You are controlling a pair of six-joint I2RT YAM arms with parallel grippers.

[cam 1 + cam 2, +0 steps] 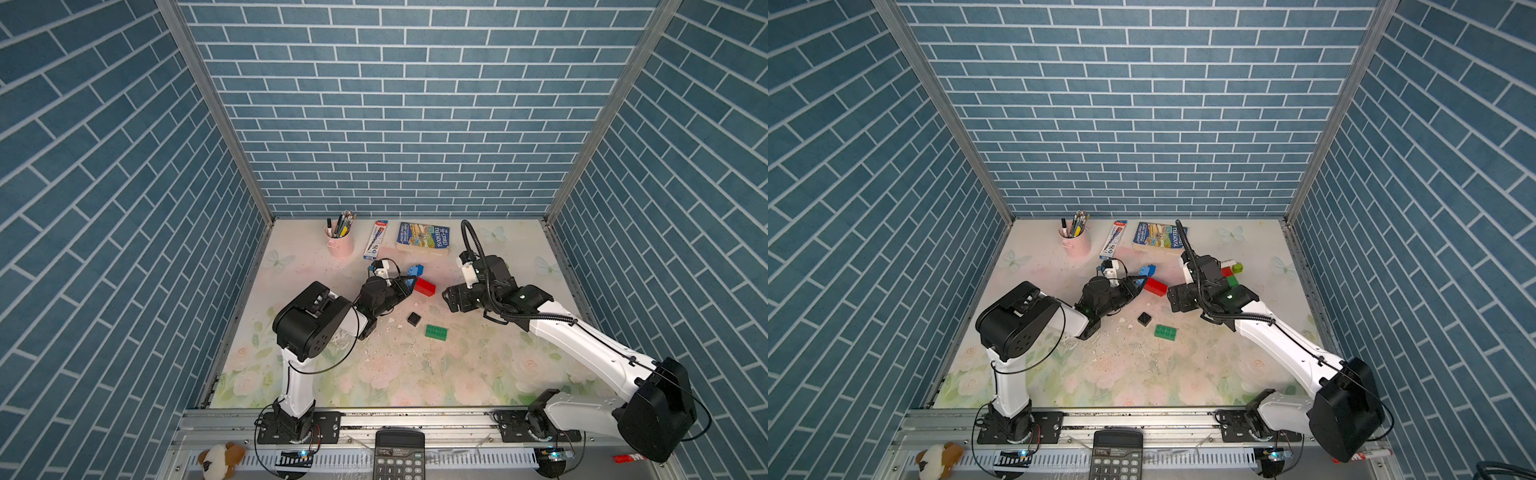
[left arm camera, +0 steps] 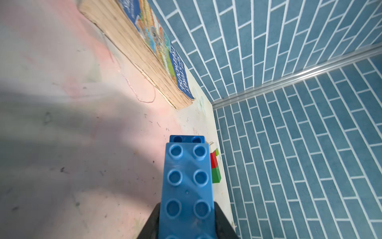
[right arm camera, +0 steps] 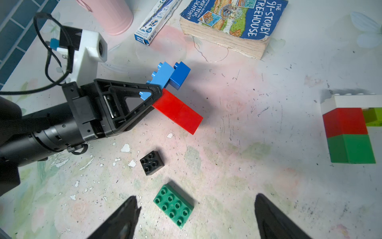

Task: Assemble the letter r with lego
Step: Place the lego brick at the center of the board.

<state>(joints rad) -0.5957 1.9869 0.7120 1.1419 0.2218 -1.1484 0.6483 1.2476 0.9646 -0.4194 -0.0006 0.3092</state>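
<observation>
Right wrist view: the left claw (image 3: pixel 155 93) pinched a long light-blue studded plastic brick (image 3: pixel 163 76) by its end. Pressed down, it could pivot loose; the right claw (image 3: pixel 195 197) hung spread.

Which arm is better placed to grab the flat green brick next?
Right, probably: the right pincer is open, with the green brick lying close before it; the left pincer is shut on the light blue brick.
</observation>
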